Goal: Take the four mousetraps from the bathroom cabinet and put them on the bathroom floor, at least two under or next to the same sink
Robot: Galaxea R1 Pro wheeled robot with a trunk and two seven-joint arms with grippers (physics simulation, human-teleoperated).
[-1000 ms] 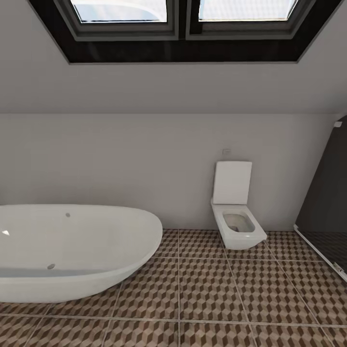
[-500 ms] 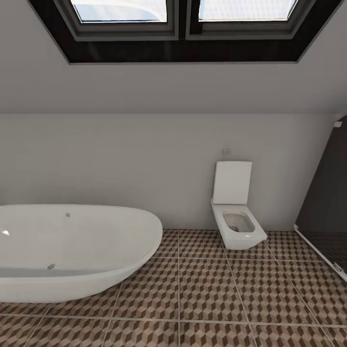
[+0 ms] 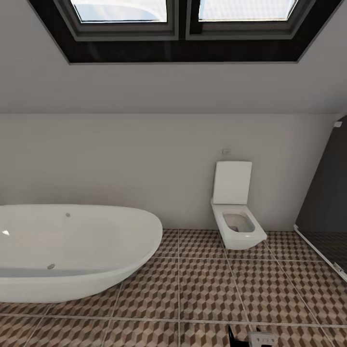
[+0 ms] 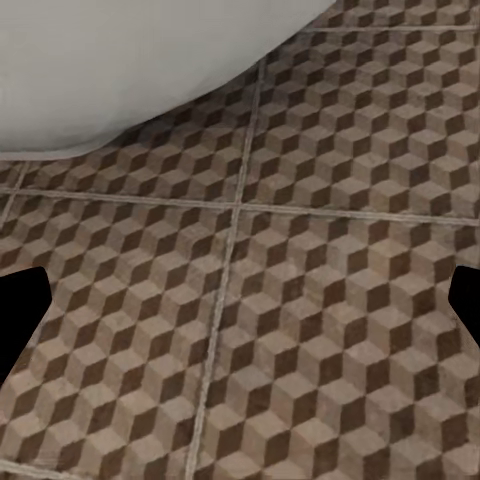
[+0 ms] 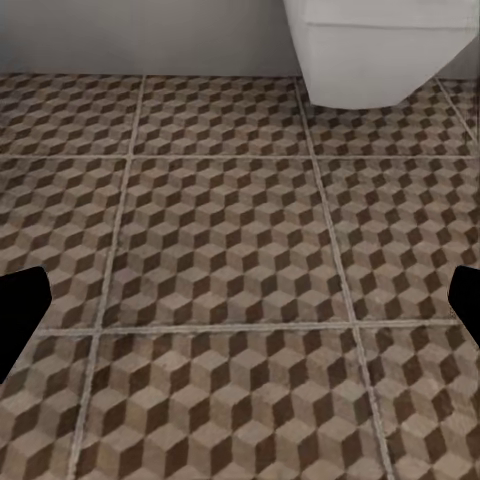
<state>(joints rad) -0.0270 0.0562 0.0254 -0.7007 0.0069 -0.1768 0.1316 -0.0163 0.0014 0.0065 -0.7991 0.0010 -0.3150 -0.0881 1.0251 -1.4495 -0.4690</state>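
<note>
The bathroom floor [image 3: 207, 289] of brown-and-beige cube-pattern tiles spreads in front of me. The mousetraps, the cabinet and the sink are out of view. My left gripper [image 4: 240, 320] hangs open over bare tiles beside the bathtub's curved side [image 4: 120, 70], its dark fingertips [image 4: 20, 320] wide apart with nothing between them. Facing the tiles in front of the toilet [image 5: 385, 50], my right gripper [image 5: 240, 315] is also open and empty. A dark and white piece of an arm [image 3: 253, 338] pokes in at the head view's lower edge.
A white oval bathtub [image 3: 72, 250] fills the left. A white wall-hung toilet [image 3: 236, 212] stands against the back wall. A dark glass shower enclosure [image 3: 327, 202] closes the right. A sloped ceiling with a window [image 3: 178, 19] is above.
A dark and white piece of an arm has come up into the head view's lower edge. The room and the camera have not shifted.
</note>
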